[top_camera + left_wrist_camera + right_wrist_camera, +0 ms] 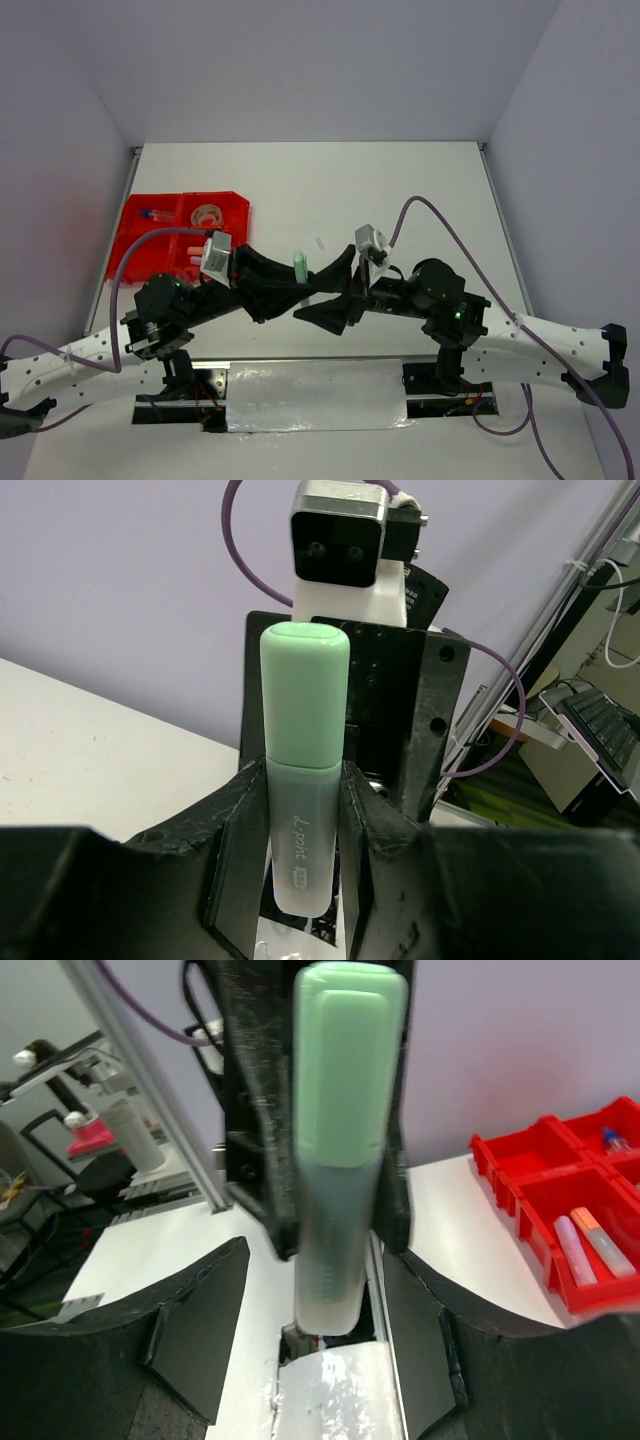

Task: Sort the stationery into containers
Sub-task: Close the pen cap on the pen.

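Observation:
A pastel green marker [298, 263] stands upright in mid-air above the middle of the table. My left gripper [303, 785] is shut on its translucent lower barrel [300, 830], with the green cap pointing up. My right gripper [315, 1260] faces it from the other side and is open, its jaws standing apart on either side of the green marker [340, 1190] without touching it. The red tray [130, 238] lies at the left and holds a tape roll [207, 213], a blue pen [155, 213], and a pink marker [570, 1247] beside an orange marker [606, 1242].
A crinkled silver sheet [315, 395] covers the near table edge between the arm bases. A small white scrap [320, 241] lies on the table behind the grippers. Purple cables loop off both wrists.

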You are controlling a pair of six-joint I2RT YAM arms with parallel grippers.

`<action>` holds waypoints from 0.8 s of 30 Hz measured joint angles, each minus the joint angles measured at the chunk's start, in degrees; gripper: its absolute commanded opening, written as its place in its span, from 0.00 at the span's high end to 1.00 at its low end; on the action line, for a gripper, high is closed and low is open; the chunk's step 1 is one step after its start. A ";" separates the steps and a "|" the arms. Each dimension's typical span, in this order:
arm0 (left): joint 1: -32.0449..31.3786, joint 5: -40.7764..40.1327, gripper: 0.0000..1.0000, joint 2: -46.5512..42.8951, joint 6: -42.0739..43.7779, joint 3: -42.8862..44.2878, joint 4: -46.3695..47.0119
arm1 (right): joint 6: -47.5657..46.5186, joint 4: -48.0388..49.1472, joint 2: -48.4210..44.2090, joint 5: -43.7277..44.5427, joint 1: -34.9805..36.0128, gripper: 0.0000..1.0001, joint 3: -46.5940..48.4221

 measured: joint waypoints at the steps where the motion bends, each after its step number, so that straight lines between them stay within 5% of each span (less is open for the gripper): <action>1: 0.00 0.07 1.00 0.04 -0.02 0.00 0.00 | 0.00 -0.02 0.26 0.70 0.00 0.36 0.00; 10: 0.26 0.13 1.00 0.13 -0.04 0.00 0.61 | -0.33 0.57 2.38 4.44 0.28 0.63 0.66; 11: 0.33 -0.24 1.00 0.13 -0.07 -0.02 0.81 | -0.33 0.83 2.64 4.28 0.37 0.72 0.87; 12: 0.39 -0.48 1.00 0.13 -0.13 -0.02 1.20 | -0.39 0.85 2.82 4.33 0.39 0.92 1.09; 15: 0.42 -1.22 1.00 0.04 -0.13 -0.02 1.79 | -0.26 2.12 3.43 4.26 0.39 1.00 1.33; 19: 0.37 -2.34 0.45 0.04 -0.04 -0.02 1.53 | -0.31 2.51 3.58 4.13 0.39 1.00 1.33; 20: 0.37 -2.64 0.21 0.04 -0.22 0.04 1.20 | -0.50 2.45 3.58 4.28 0.37 1.00 1.33; 21: 0.35 -3.02 0.09 0.04 0.37 0.22 0.48 | -0.68 2.43 3.58 4.33 0.37 1.00 1.33; 22: 0.35 -3.82 0.01 0.11 0.11 0.63 -0.50 | -0.87 2.14 3.54 4.39 0.37 1.00 1.33; 24: 0.33 -4.68 0.01 0.72 0.50 2.47 -3.43 | -0.94 1.99 3.48 4.59 0.33 1.00 1.33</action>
